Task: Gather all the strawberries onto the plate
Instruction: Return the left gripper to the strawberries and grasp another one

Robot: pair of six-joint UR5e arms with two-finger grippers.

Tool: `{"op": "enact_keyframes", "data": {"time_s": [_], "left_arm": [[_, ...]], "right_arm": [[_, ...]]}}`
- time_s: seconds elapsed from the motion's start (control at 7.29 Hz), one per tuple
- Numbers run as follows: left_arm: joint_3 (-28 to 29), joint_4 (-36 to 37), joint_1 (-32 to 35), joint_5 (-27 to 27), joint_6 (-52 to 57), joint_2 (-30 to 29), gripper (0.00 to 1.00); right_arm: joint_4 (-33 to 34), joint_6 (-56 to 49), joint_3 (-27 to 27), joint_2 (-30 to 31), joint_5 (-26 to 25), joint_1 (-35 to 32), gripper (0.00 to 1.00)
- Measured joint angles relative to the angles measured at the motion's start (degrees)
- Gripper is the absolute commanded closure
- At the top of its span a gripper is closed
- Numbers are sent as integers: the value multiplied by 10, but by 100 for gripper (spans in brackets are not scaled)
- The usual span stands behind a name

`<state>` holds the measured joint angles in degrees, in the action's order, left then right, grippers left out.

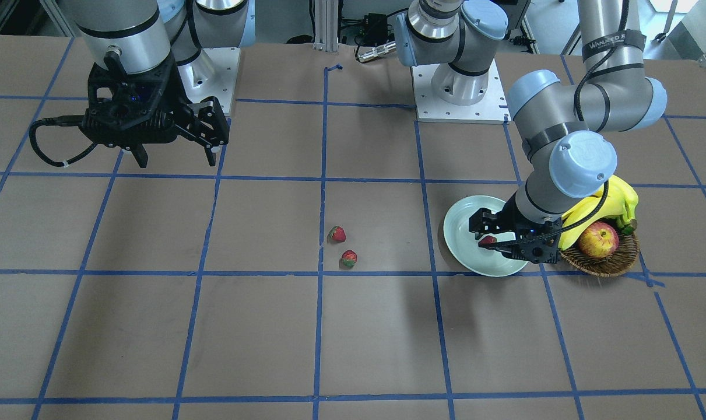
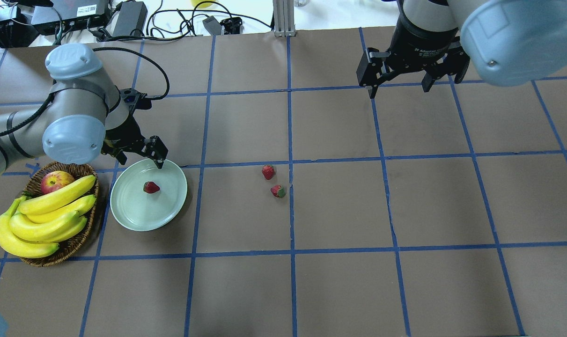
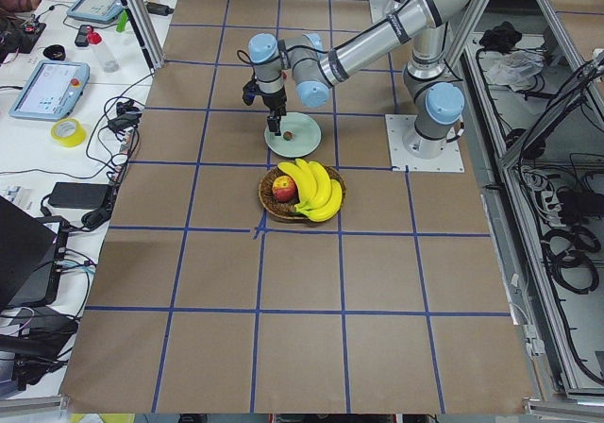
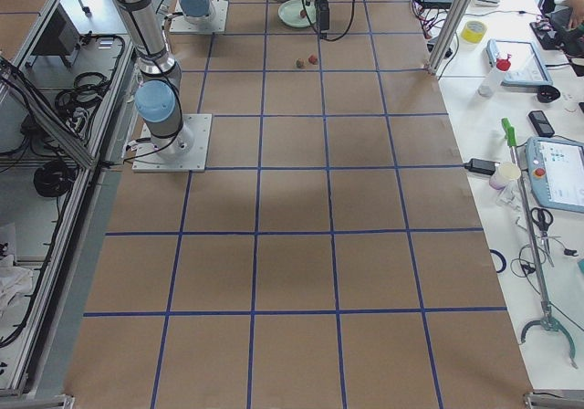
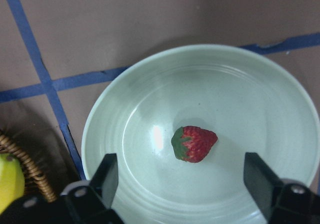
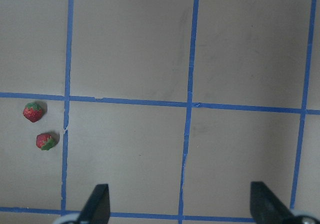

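Observation:
One strawberry (image 2: 150,187) lies loose in the middle of the pale mint plate (image 2: 168,206), with no finger touching it. My left gripper (image 2: 133,154) hangs open just above the plate's far rim. In the left wrist view the strawberry (image 5: 194,144) rests on the plate (image 5: 240,99) ahead of the spread left gripper (image 5: 184,184). Two more strawberries (image 2: 268,172) (image 2: 278,191) lie close together on the table near its centre, also seen as two strawberries (image 6: 33,112) (image 6: 46,141) in the right wrist view. My right gripper (image 2: 412,82) is open and high at the far right, holding nothing.
A brown wicker basket (image 2: 72,243) with bananas (image 2: 44,215) and a red-yellow apple (image 2: 56,181) stands right beside the plate on its left. Blue tape lines grid the brown table. Cables and electronics lie beyond the far edge.

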<state>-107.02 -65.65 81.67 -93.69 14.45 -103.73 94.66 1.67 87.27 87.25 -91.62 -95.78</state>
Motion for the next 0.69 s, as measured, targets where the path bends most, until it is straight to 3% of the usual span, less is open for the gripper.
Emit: {"op": "enact_keyframes", "data": {"time_s": [0.69], "left_arm": [[15,14,189,26,-312,-30,0]], "right_arm": [[0,0,1,1,1,-1,0]]}}
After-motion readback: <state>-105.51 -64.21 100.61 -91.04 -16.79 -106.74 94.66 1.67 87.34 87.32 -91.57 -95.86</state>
